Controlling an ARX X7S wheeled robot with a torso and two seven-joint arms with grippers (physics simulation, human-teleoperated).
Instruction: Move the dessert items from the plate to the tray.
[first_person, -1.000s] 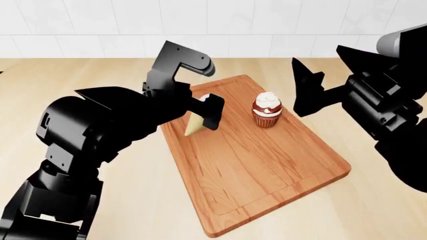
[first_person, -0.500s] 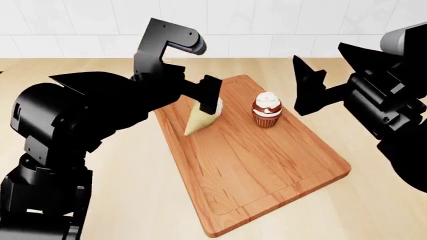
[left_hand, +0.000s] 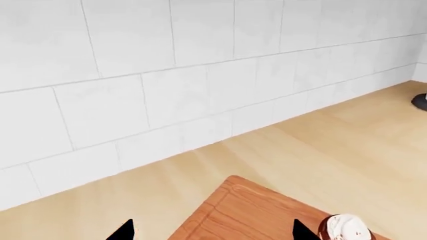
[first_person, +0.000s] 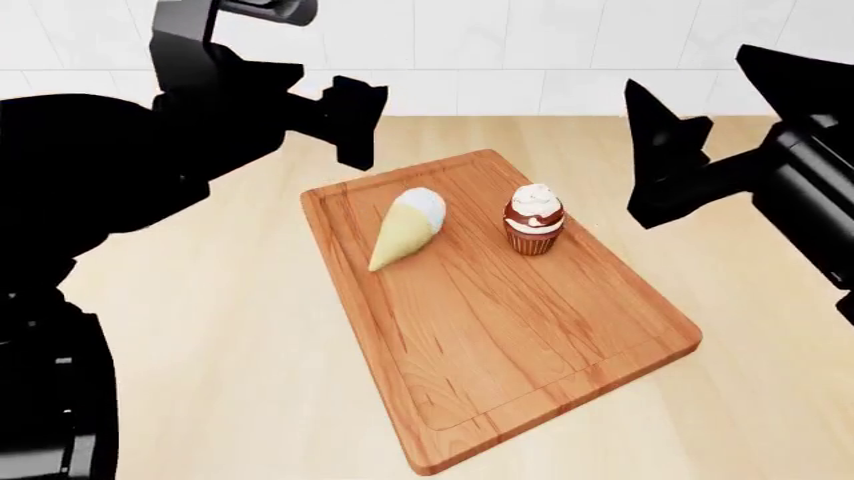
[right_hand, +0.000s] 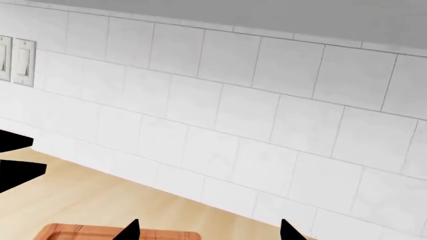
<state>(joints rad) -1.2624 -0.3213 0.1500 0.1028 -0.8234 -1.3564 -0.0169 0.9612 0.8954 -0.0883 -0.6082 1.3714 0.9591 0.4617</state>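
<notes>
The reddish-brown wooden tray (first_person: 534, 340) lies on the light wood counter. The pale yellow ice-cream cone (first_person: 404, 229) lies on its side on the tray's far left part, white scoop toward the wall. The cupcake (first_person: 534, 221) stands upright to its right on the tray. My left gripper (first_person: 352, 118) is open and empty, raised above the tray's far left corner. In the left wrist view my left gripper (left_hand: 212, 233) shows the tray corner (left_hand: 247, 212) and the cupcake top (left_hand: 344, 228). My right gripper (first_person: 651, 160) is open and empty, right of the cupcake. The plate is out of view.
A white tiled wall (first_person: 534, 60) runs along the back of the counter. In the right wrist view my right gripper (right_hand: 209, 232) faces that wall, with the tray edge (right_hand: 100, 233) below and a light switch (right_hand: 20, 60) at one side.
My left gripper has let go of the ice-cream cone and risen up and back toward the wall. The cone now lies free on the tray. The right gripper has shifted slightly right.
</notes>
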